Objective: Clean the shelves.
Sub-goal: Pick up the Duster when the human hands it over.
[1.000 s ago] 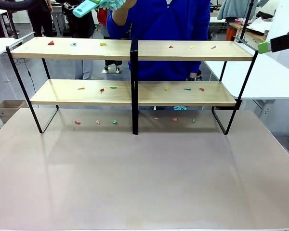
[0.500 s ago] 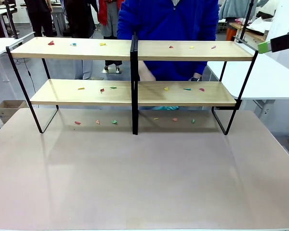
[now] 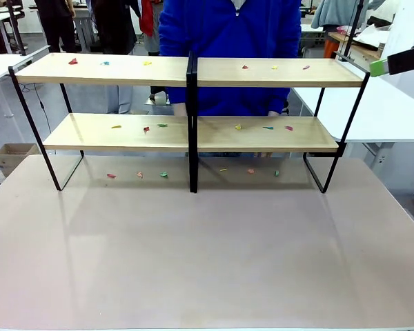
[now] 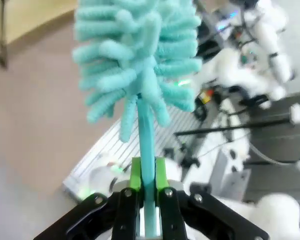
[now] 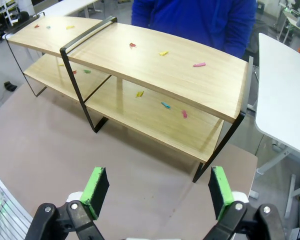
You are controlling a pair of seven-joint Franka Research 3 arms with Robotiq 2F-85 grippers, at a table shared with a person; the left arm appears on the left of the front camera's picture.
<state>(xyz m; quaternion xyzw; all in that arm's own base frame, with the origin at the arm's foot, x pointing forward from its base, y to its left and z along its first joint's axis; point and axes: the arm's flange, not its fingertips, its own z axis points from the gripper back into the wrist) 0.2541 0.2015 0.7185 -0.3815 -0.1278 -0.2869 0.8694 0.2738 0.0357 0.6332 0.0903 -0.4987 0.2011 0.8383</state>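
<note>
The left gripper [image 4: 147, 180] is pinching a duster [image 4: 140, 60] by its handle at bottom centre, while the right gripper [image 5: 157, 192] is gaping wide and empty below the shelves [image 5: 155, 65] in the upper frame.

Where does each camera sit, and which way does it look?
Front view: robot's side of the table, facing the shelves and a person in blue; one green pad at right.
Left wrist view: behind the left gripper, shut on a teal duster, table beyond.
Right wrist view: behind the open right gripper, looking down on the shelves.
Shared: front and right wrist both show shelves and person.
</note>
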